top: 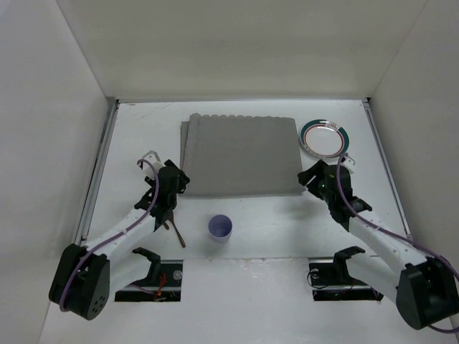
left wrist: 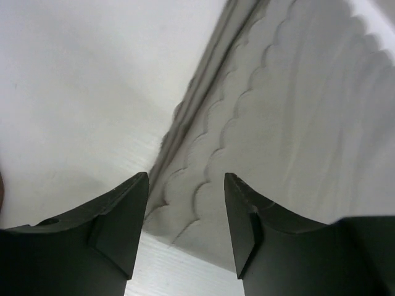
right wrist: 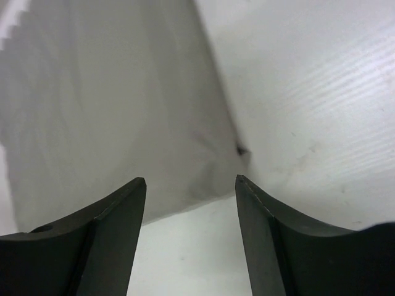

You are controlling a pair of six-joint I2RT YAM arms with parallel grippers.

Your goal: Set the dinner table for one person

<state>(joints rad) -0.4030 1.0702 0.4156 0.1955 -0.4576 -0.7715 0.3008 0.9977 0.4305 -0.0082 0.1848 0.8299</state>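
Seemingly placemat (top: 240, 154) laid: left hand (top: 174, 182) and right hand (top: 310, 179) spread, empty, at its near corners; next, grab plate (top: 324, 136) rim.

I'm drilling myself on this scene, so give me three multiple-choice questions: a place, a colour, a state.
1. Where is the round white plate with the green-red rim?
A) beside the grey rectangular cloth placemat's right edge
B) on the placemat
C) by the left arm's base

2. What colour is the small round cup?
A) yellow
B) black
C) lilac

3. The left gripper and right gripper are:
A) both shut
B) both open, empty
C) holding the cup

Answers: A, the plate sits beside that edge; C, its wall is lilac; B, both wrist views show spread jaws, nothing between.
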